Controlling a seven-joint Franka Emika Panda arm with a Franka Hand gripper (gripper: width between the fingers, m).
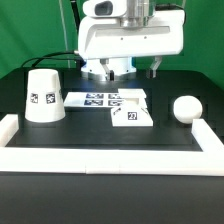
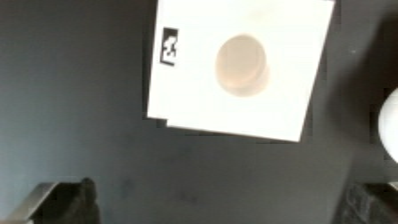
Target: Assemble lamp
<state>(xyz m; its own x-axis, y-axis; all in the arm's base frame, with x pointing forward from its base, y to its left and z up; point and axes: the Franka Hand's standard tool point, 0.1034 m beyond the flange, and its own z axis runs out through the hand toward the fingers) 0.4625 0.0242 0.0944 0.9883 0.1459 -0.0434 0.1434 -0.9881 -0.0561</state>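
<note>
Black table (image 1: 100, 140), shade (image 1: 40, 82) with black-and-white tag (image 1: 46, 98), square base (image 1: 131, 115) likewise tagged, bulb (image 1: 185, 108), jaws wide apart, empty

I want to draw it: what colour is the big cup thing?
The shade is white with black-and-white square tags, clearest in the exterior view.

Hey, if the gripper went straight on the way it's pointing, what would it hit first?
Most likely the bare black table, not a lamp part. In the wrist view, only table shows between the fingers of the open gripper; the base and bulb sit outside that gap. Depth is uncertain.
</note>
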